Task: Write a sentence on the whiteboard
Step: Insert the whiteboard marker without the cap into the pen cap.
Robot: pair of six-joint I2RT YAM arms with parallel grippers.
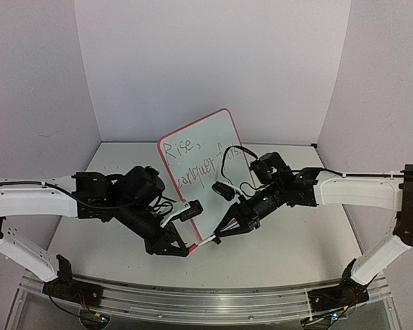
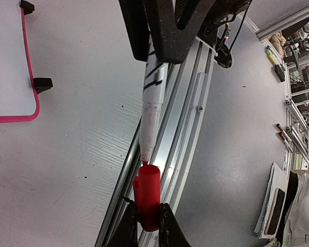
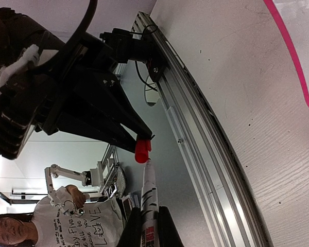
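Squeezing the red cap (image 2: 147, 198) with the left gripper (image 2: 147, 224) and the marker (image 2: 153, 103) with the right gripper (image 3: 148, 229), tip just at the cap's mouth. Keep both in one straight line and push slowly till snug. Leave alone the whiteboard (image 1: 224, 134) just behind, with the sentence (image 1: 193, 161) on it.

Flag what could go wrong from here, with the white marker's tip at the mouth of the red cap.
The tip of the white black-striped marker meets the mouth of the red plastic cap at a slant, seemingly off-centre; pushing may smear ink or lever the cap from the left gripper. The right gripper leaves much of the marker sticking out, so it could pivot under load. The red-rimmed whiteboard has its near corner close beside both grippers; an overshoot might nudge it.
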